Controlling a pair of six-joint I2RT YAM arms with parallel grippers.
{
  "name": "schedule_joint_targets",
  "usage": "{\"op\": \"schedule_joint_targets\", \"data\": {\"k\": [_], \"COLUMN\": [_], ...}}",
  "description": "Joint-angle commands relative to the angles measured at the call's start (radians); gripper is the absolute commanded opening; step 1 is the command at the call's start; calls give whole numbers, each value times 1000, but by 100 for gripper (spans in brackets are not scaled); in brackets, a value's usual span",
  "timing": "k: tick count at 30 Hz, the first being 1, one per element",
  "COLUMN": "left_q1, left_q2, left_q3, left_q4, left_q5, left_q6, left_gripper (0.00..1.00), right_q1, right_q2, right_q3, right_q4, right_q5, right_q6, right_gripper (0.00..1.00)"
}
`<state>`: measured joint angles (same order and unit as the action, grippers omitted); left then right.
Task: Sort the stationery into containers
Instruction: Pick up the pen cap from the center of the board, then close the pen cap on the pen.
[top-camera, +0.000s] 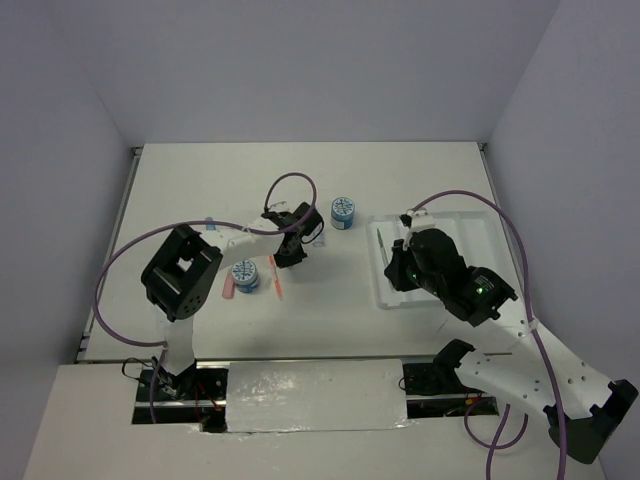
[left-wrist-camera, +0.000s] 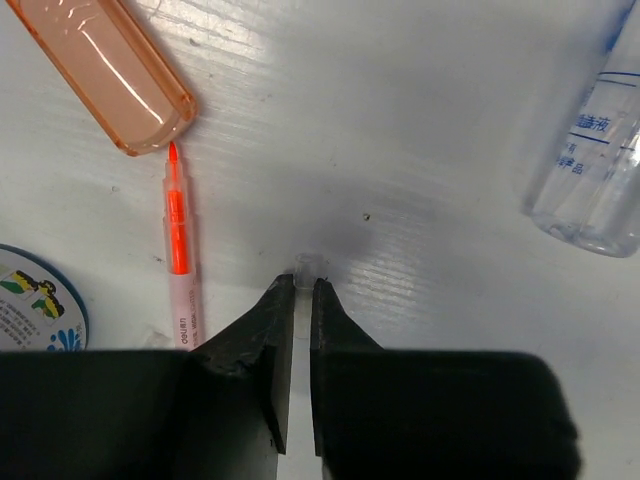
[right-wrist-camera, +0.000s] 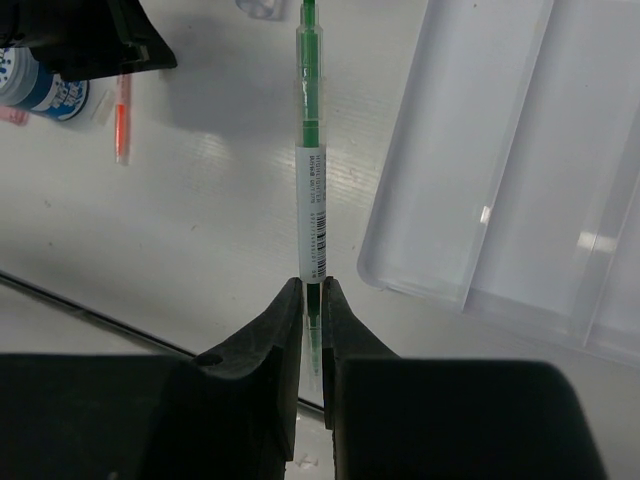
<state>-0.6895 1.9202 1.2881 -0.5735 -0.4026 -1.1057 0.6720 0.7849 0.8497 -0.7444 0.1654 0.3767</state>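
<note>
White counter (top-camera: 350, 180), pale walls: green pen (right-wrist-camera: 313, 200) held beside the tray (right-wrist-camera: 440, 180).
We find the right gripper (right-wrist-camera: 311, 290) pinching the green pen by one end, just off the divided tray's edge. We find the left gripper (left-wrist-camera: 303, 285) pressed almost together on a small clear piece, low over the counter, with an orange pen (left-wrist-camera: 178, 250), orange capsule (left-wrist-camera: 110, 70), clear bottle (left-wrist-camera: 600, 150) and blue-white roll (left-wrist-camera: 30, 300) lying near.

Quick tally of what's sitting on the surface (top-camera: 200, 180):

- Two blue-white rolls, the far roll (top-camera: 343, 212) and the near roll (top-camera: 245, 275).
- One pen, an orange pen (left-wrist-camera: 178, 250).
- One clear bottle (left-wrist-camera: 595, 150).
- One white tray (right-wrist-camera: 520, 160).
- Capsules: a pink capsule (top-camera: 228, 288) overhead and an orange capsule (left-wrist-camera: 115, 70) in the left wrist view. Can't tell if they're the same piece.
</note>
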Motion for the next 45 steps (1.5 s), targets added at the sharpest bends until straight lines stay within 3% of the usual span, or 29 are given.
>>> {"op": "schedule_joint_targets", "data": {"k": [1, 7, 11, 14, 15, 20, 25, 31, 45], "left_q1": [4, -21, -70, -90, -93, -119, -140, -146, -148], "left_q2": [8, -176, -456, -657, -700, -909, -946, -946, -991], "left_q3": [-33, -72, -122, -299, -344, -536, -593, -585, -605], "left_q4": [24, 131, 289, 490, 646, 903, 1026, 1028, 1012], "left_q5": [37, 86, 84, 128, 146, 194, 251, 262, 214], "left_q6": [0, 59, 139, 133, 133, 112, 119, 116, 148], "left_gripper": [0, 0, 0, 0, 0, 0, 0, 0, 0], "right_q1": [8, 9, 14, 47, 64, 190, 305, 370, 391], "right_q2": [-4, -74, -162, -191, -200, -202, -138, -50, -59], "right_q3": [-6, -107, -274, -366, -383, -434, -391, -322, -296], "right_q4": [36, 210, 533, 664, 695, 852, 889, 863, 846], "right_q5": [-35, -271, -412, -422, -412, -296, -169, -58, -66], "right_q6": [-12, 7, 97, 181, 192, 229, 235, 258, 260], "right_gripper": [0, 0, 0, 0, 0, 0, 0, 0, 0]}}
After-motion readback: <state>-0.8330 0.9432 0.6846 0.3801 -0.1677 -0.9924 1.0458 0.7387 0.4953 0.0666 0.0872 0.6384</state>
